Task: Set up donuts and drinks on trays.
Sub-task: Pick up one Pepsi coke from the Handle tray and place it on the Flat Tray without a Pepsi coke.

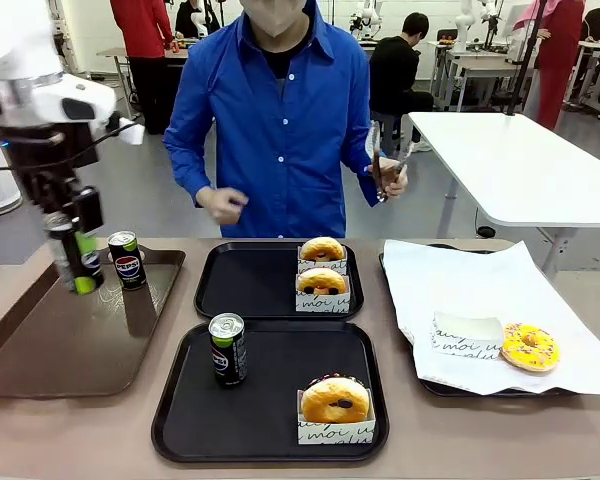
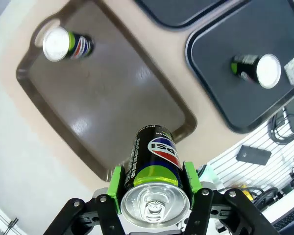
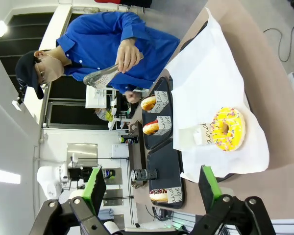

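Aluminium soda can (image 2: 154,169) is pinched across its upper body by left gripper (image 2: 154,183), lifted above brown tray (image 2: 108,112). Rigid but thin-walled, slick, prob. full & weighty; grip mid-body, not lid. Right gripper (image 3: 149,188) spread wide, empty.

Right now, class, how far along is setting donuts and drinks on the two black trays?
Done: near tray has a can and boxed donut; far tray has two boxed donuts. In hand: left hand grips a can. Left: sprinkled donut, another can on the brown tray.
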`<state>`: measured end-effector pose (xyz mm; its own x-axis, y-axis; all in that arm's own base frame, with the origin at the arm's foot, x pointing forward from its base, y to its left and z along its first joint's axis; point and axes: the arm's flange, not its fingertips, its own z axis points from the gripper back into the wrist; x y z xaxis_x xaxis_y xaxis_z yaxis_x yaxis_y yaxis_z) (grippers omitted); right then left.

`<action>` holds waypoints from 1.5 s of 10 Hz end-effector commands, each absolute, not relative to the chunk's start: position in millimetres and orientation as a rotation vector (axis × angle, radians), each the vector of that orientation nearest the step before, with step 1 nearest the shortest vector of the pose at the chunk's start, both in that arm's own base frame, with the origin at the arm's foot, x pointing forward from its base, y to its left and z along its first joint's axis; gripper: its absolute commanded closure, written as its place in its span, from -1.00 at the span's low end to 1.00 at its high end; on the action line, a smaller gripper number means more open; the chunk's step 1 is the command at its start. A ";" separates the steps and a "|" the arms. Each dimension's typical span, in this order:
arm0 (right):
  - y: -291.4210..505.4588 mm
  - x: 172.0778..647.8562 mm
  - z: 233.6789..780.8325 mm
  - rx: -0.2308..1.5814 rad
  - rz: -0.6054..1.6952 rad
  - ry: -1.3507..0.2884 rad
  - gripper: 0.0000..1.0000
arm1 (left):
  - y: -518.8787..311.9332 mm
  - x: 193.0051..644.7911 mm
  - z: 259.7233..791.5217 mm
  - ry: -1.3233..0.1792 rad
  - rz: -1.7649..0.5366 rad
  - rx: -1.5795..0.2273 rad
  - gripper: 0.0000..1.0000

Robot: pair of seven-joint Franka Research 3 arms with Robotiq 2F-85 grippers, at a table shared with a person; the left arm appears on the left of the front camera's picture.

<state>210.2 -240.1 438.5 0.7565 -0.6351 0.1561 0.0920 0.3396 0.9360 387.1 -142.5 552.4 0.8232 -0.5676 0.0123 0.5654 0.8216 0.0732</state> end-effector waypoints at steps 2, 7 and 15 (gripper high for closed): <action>-241.1 213.0 438.4 1.158 -0.491 -0.590 -1.00 | -156.9 404.2 552.0 -0.031 -0.561 0.025 -0.16; -241.1 213.0 438.4 1.158 -0.491 -0.590 -1.00 | -158.8 410.2 545.0 -0.009 -0.579 0.037 -0.16; -241.1 213.0 438.4 1.158 -0.491 -0.590 -1.00 | -175.9 457.8 542.3 -0.044 -0.637 -0.013 -0.16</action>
